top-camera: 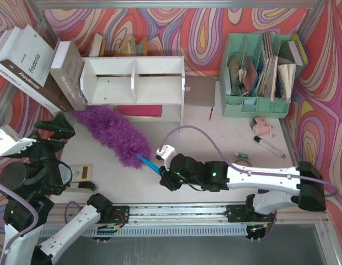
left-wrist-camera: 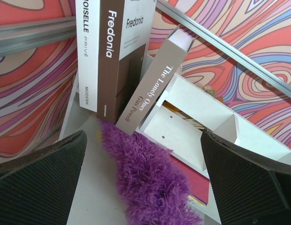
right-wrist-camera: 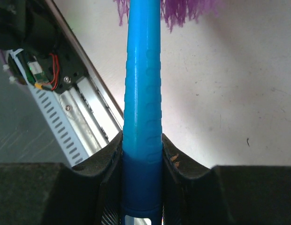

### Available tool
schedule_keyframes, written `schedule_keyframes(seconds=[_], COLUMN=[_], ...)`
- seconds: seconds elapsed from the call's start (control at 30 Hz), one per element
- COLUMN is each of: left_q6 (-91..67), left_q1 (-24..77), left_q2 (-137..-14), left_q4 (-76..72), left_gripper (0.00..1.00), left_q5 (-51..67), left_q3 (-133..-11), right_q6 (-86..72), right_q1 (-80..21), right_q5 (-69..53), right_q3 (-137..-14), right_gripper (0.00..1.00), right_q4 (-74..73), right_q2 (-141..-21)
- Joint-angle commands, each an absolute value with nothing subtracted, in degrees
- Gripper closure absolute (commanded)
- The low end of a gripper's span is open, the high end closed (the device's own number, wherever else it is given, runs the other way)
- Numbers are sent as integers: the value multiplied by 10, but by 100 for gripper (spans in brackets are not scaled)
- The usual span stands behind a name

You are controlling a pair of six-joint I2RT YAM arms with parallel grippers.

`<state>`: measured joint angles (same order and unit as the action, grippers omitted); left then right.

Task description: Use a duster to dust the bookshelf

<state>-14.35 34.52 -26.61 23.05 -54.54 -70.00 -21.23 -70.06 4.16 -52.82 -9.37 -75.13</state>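
Closest to my right wrist camera, the right gripper [right-wrist-camera: 141, 154] is clamped on the duster [top-camera: 118, 135], its two fingers [right-wrist-camera: 105, 159] pressed against either side of the bright blue handle. From there the handle runs up and left to the fluffy purple head, which stretches diagonally across the white table [top-camera: 215, 149]. Its far end lies just in front of the lower left corner of the bookshelf [top-camera: 132, 83]. The shelf stands at the back, towards the left. Three books lean against its left side: The Lonely Ones [top-camera: 69, 74], then Fredonia [top-camera: 27, 61], then a white book furthest out. My left gripper [left-wrist-camera: 144, 159] hangs above the head's far end, jaws spread wide and holding nothing. A mint-green file organizer [top-camera: 256, 77] stuffed with papers stands well apart at the back right.
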Motion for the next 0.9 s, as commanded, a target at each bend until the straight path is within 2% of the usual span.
schedule_keyframes(seconds=[0.0, 0.4, 0.87], left_q6=[-139, -137, -143], left_q1=[346, 346, 346], left_q2=[-280, -297, -303], left_q4=[229, 228, 230], left_gripper=[1, 2, 2], left_q5=[-554, -552, -548], left_q3=[-701, -713, -714], right_q6=[-173, -180, -175], right_q1=[-702, -702, -702], right_q5=[33, 96, 153], right_q3=[-569, -604, -655], right_gripper=[100, 100, 100], right_q4=[-194, -337, -394], right_q2=[-700, -509, -453])
